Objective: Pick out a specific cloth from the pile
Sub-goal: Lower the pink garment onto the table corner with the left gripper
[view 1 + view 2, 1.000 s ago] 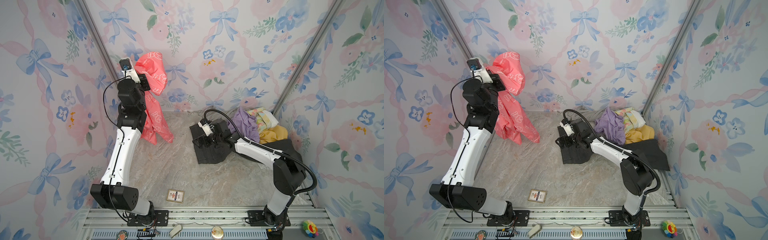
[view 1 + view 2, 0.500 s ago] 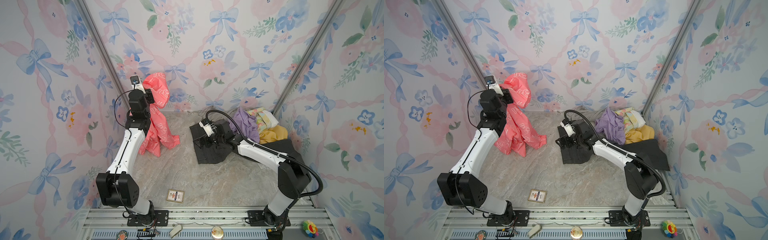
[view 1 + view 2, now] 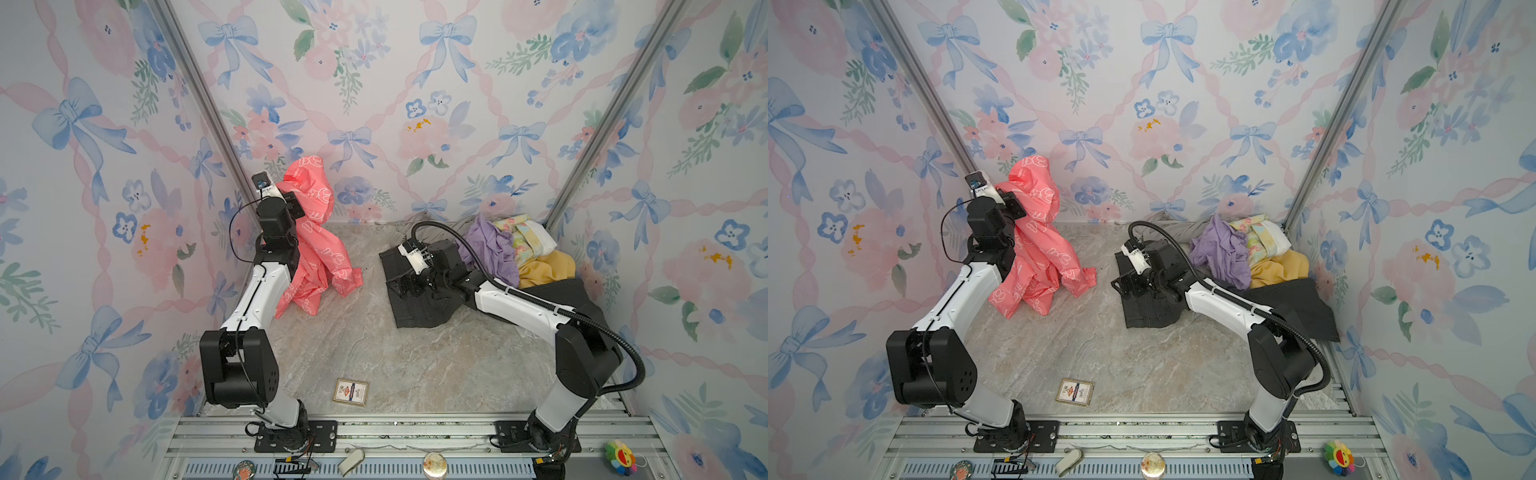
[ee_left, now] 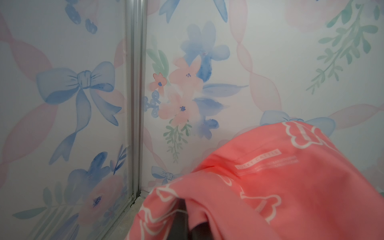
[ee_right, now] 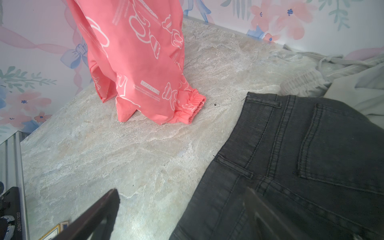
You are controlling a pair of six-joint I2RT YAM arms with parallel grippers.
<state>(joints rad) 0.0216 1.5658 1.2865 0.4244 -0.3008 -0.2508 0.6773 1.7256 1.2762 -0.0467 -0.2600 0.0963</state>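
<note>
While the left gripper (image 3: 302, 207), closed on a bunched fold, a sound hold for such thin, limp fabric, dangles the cloth (image 3: 320, 257) to the surface (image 3: 374, 353) left of the black jeans (image 3: 419, 311), the right gripper (image 3: 404, 286) hovers open over them.

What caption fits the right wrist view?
Right gripper open over the edge of the black jeans; coral cloth hangs beyond, hem touching the table.

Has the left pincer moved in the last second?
Yes. The left pincer, shut on the cloth, has dropped lower along the corner post.
</note>
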